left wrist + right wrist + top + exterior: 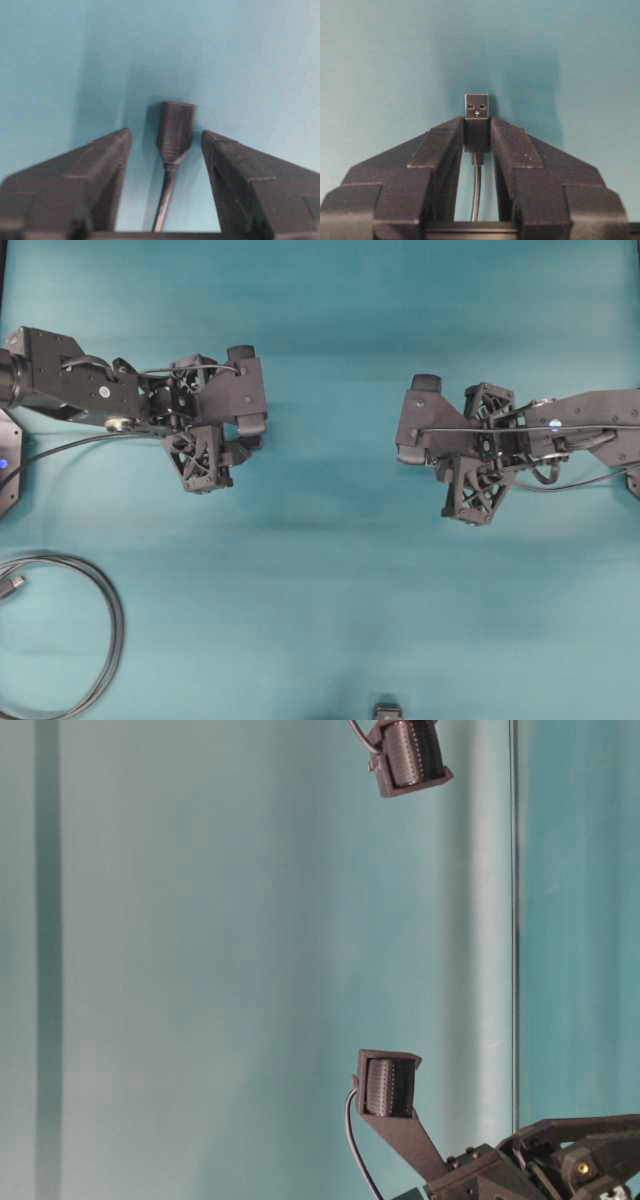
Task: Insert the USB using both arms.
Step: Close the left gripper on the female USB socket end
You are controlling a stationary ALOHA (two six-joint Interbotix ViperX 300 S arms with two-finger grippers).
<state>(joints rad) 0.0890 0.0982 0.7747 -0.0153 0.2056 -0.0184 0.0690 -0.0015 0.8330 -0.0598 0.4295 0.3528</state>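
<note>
On my right wrist feed, the right gripper is clamped on the black body of the USB, its silvery tip poking out past the fingertips over the teal table. On the left wrist feed, the left gripper has its 2 fingers standing apart on either side of the black socket, with a gap on each side, not touching. Overhead, both arms face each other across the middle, well apart; a looped cable lies near left.
</note>
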